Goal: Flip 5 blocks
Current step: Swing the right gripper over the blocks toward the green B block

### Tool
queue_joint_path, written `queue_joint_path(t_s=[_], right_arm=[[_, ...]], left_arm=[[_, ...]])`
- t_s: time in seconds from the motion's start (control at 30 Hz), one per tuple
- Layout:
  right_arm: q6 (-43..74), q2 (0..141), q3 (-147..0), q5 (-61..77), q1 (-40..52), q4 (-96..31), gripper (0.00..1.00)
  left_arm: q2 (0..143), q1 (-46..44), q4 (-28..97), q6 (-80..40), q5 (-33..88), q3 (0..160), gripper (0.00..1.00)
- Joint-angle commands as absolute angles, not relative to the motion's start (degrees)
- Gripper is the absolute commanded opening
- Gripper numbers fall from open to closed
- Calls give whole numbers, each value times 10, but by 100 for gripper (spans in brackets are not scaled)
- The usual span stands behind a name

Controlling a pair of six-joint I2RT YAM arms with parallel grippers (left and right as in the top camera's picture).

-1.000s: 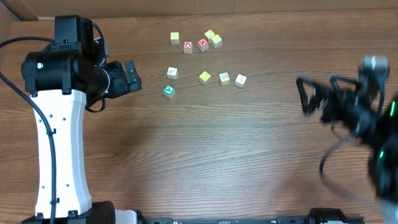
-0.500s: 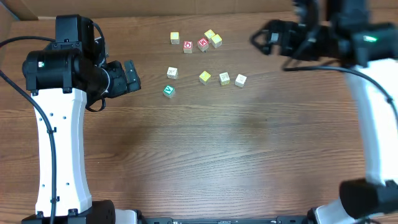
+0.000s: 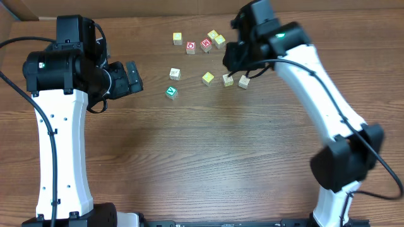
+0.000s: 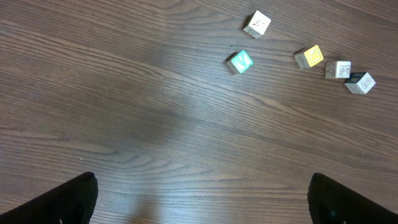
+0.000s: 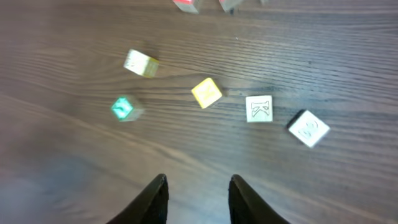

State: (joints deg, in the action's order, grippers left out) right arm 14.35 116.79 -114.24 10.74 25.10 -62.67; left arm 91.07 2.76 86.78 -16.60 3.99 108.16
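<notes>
Five small blocks lie in a loose row: a cream one (image 3: 175, 74), a green-faced one (image 3: 171, 92), a yellow one (image 3: 207, 78), a cream one (image 3: 228, 79) and a white one (image 3: 243, 81). In the right wrist view they show as cream (image 5: 140, 63), green (image 5: 124, 107), yellow (image 5: 206, 93), lettered white (image 5: 259, 108) and white (image 5: 308, 128). My right gripper (image 5: 198, 190) hovers above and just short of them, jaws narrowed but apart, holding nothing. My left gripper (image 3: 132, 77) stands wide open to the left of the row, with nothing in it (image 4: 202, 208).
A second cluster sits farther back: a pale yellow cube (image 3: 177, 38), two red-faced cubes (image 3: 190, 46) (image 3: 206, 45) and two yellow cubes (image 3: 216, 38). The right arm (image 3: 297, 57) reaches across the table's right half. A cardboard edge (image 3: 19, 9) runs along the back.
The right arm has swung from the table's right edge to above the row of blocks, and its jaws have narrowed. The left arm and blocks have not moved.
</notes>
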Motion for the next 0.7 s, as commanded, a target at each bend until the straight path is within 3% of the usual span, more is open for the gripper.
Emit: queue_joint_path(t_s=[0.0,0.3,0.67], right_arm=[[150,1221,-1158,33,271,-606,46],[148,1319,-1158,-36,275,-548,50],[146,1338,-1154,-51,270,-539,50]], left_arm=[[914,30,867,-173,36,1088,100],[914,30,867,-173,36,1088,100],[914,30,867,-173,36,1088,100]])
